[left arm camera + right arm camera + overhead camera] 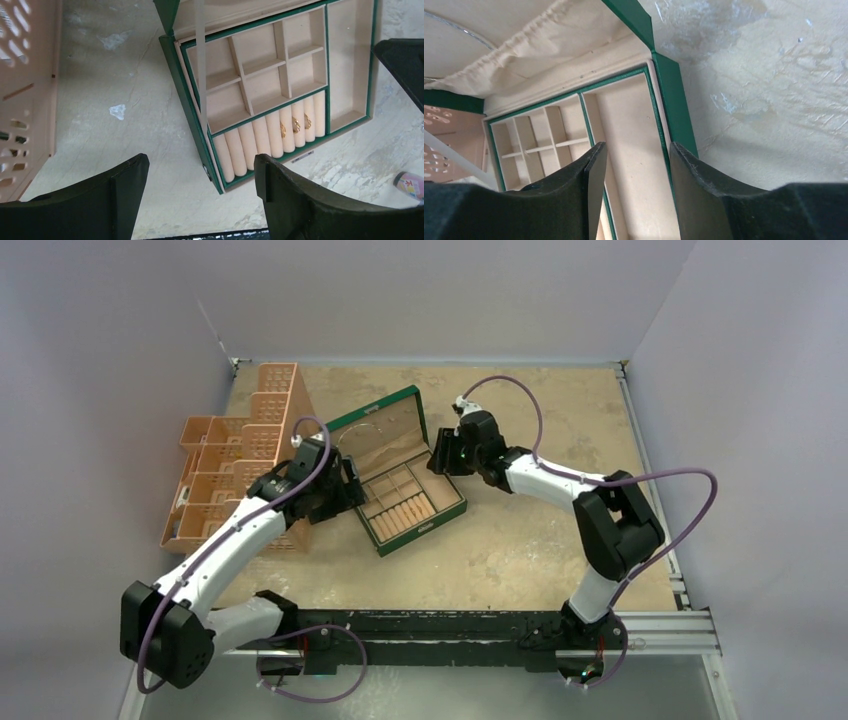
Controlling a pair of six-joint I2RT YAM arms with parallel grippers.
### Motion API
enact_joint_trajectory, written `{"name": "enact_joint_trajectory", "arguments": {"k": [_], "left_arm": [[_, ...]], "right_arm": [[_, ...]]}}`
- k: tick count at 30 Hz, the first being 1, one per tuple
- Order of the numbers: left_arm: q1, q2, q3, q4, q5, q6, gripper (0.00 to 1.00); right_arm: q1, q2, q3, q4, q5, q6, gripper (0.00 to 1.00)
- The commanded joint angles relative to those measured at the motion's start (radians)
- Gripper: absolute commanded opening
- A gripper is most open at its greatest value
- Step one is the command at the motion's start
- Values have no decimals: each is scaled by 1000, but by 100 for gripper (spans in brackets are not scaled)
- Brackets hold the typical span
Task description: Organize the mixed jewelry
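Three gold rings [295,125] edgewise between rolls [250,142]

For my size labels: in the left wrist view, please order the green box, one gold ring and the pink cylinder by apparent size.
1. green box
2. pink cylinder, partly cut by the frame edge
3. gold ring
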Motion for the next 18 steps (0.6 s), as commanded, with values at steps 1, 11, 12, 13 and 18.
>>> {"name": "enact_joint_trajectory", "arguments": {"k": [1,11,12,13,18], "left_arm": [[7,37,-44,139,15,-22,77],[7,91,-96,293,115,34,77],[7,93,-98,310,125,41,77],[7,94,-100,329,132,48,77],[7,115,-111,398,140,73,77]], "right_arm": [[4,-1,-19,0,-20,-6,50],[4,-98,-129,42,-45,54,44],[4,-103,-131,41,-44,60,44],[4,-103,-130,33,-42,64,44],[4,-109,-177,55,-48,108,40]]}}
